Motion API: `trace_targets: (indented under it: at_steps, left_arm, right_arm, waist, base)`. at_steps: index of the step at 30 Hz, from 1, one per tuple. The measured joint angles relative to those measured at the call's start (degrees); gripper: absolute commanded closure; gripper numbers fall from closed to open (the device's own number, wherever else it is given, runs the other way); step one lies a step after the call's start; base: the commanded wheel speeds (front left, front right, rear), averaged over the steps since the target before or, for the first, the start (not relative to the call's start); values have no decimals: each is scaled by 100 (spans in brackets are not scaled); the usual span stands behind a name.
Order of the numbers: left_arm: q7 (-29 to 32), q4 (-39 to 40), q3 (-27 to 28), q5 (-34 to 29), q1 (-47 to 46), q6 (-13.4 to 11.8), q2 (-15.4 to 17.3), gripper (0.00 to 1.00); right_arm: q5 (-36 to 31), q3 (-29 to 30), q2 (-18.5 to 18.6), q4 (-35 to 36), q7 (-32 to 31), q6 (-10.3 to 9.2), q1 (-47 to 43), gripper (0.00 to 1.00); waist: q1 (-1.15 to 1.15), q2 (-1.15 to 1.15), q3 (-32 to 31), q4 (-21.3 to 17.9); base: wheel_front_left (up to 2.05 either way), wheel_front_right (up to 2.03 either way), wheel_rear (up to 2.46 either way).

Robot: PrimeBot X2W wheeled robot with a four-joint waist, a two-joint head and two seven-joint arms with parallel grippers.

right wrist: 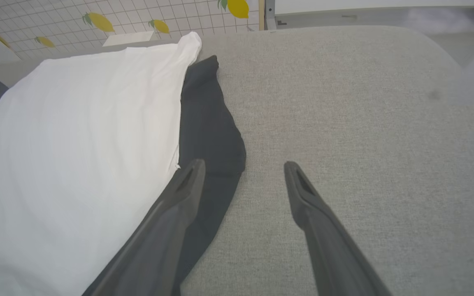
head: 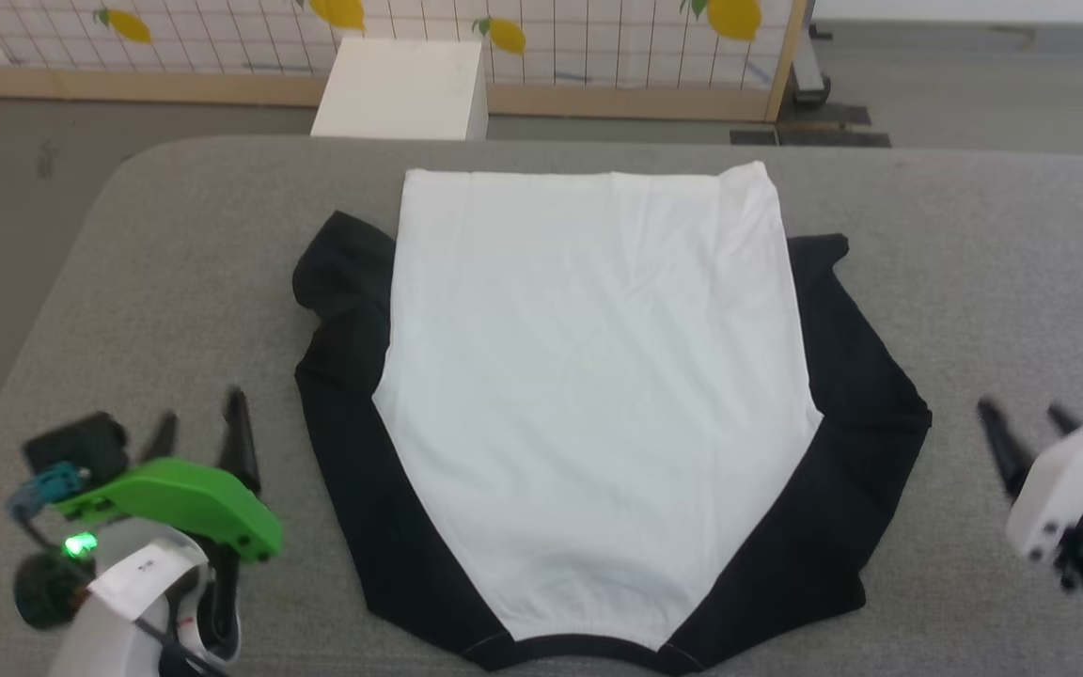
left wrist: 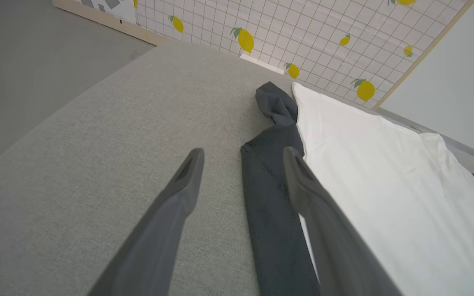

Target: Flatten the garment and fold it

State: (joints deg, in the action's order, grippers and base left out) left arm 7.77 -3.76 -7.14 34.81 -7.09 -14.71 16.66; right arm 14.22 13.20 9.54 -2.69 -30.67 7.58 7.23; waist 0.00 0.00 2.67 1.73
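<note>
The garment [head: 598, 395] lies spread flat on the grey table [head: 128, 282], white body up the middle, black sleeves tucked along both sides, black-trimmed neckline at the near edge. My left gripper [head: 201, 418] hovers open left of the left sleeve [left wrist: 270, 197], holding nothing; in the left wrist view its fingers [left wrist: 187, 176] straddle the sleeve's edge. Over at the right, my right gripper [head: 1026, 416] is open and empty just beyond the right sleeve [right wrist: 208, 135], one of its fingers [right wrist: 189, 181] over the black cloth.
A white box [head: 402, 86] stands on the floor behind the table, before a lemon-patterned grid panel [head: 598, 38]. Bare grey table surface lies to the left and right of the shirt. The table's rounded corners show at the far left and far right.
</note>
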Motion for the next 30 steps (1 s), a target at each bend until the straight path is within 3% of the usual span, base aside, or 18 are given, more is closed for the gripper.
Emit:
trace_targets:
  at_steps: [7,10,13,21,30]
  left_arm:
    - [-1829,328,77,-442,-299,431,-53,0]
    - [-2168,404,56,-677,-475,583,-85,0]
    - [-2236,536,77,-1004,-656,716,-225,0]
    - [-2254,1029,424,-1744,-850,1145,-967,0]
    - [-2256,1148,664,-2103,-933,1472,-1293,0]
  right_arm:
    - [-188,-45,303,-570,-78,0,1560,0]
    - [-346,-229,453,-1007,-231,0,2235,0]
    - [-480,-349,517,-1486,-358,0,2869,0]
    - [-989,-660,683,-2494,-725,0,4175,0]
    - [-1324,-1014,831,-3112,-817,0,4718,0]
  waist:
    - [0,0,528,33]
    - [0,0,826,66]
    - [0,0,1145,113]
    - [1,0,1967,334]
    - [2,0,2620,645]
  base:
    - [0,0,0]
    - [0,0,0]
    - [0,0,0]
    - [0,0,0]
    - [0,0,0]
